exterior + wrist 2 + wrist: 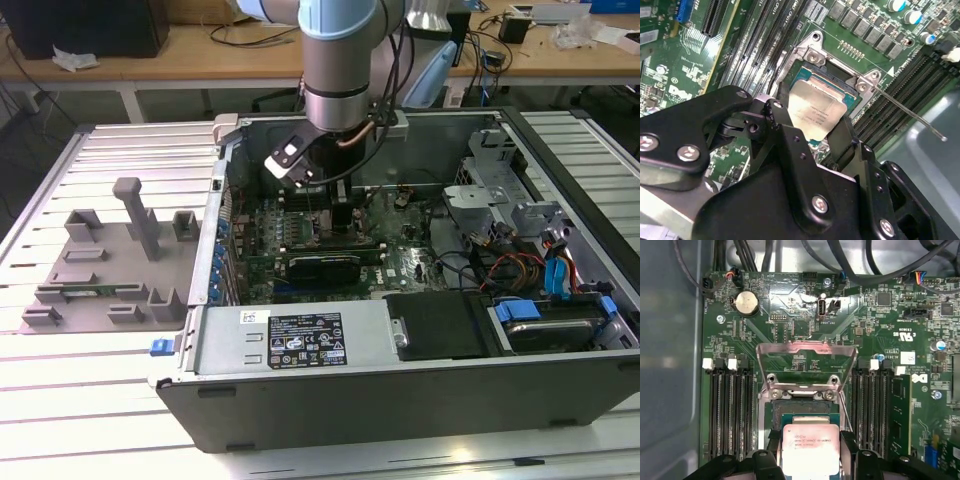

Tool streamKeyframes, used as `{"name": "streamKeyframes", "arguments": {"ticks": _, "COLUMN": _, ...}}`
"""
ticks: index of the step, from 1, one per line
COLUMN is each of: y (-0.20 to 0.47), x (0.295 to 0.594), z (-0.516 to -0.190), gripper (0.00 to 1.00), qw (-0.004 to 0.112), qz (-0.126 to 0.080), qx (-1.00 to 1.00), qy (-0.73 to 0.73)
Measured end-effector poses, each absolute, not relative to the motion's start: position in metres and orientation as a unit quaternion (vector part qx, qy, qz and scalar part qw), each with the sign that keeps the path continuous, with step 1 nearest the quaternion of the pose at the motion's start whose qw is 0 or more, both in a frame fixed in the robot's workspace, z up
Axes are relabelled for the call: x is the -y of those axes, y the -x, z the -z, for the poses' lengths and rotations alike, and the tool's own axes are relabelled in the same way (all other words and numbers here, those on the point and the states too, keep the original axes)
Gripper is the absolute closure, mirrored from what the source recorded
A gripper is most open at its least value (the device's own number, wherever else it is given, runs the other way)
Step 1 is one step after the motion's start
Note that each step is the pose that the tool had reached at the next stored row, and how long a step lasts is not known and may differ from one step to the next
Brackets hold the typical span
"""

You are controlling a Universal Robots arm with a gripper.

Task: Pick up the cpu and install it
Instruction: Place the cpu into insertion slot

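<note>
Cpu (815, 112) sits clamped in the pincer (811, 124), over the socket (792, 407).

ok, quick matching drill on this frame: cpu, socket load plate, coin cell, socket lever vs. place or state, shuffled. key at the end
1. cpu
2. socket load plate
3. coin cell
4. socket lever

A. round, silver, seated on the motherboard beyond the socket
B. thin bare metal rod reaching away from the socket
C. held in the gripper, over the socket
D. flipped open, standing up

Pairs: 1-C, 2-D, 3-A, 4-B
</note>
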State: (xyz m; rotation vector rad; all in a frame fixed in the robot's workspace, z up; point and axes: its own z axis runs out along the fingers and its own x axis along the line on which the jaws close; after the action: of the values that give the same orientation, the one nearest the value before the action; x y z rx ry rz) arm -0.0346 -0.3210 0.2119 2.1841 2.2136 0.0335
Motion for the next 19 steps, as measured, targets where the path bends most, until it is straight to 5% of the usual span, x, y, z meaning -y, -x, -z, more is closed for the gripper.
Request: {"name": "streamKeyframes", "arguments": {"ticks": 19, "y": 0.031, "x": 0.318, "z": -0.197, "gripper": 0.45, "qw": 0.014, "qz": -0.011, "qx": -0.712, "qy": -0.702}}
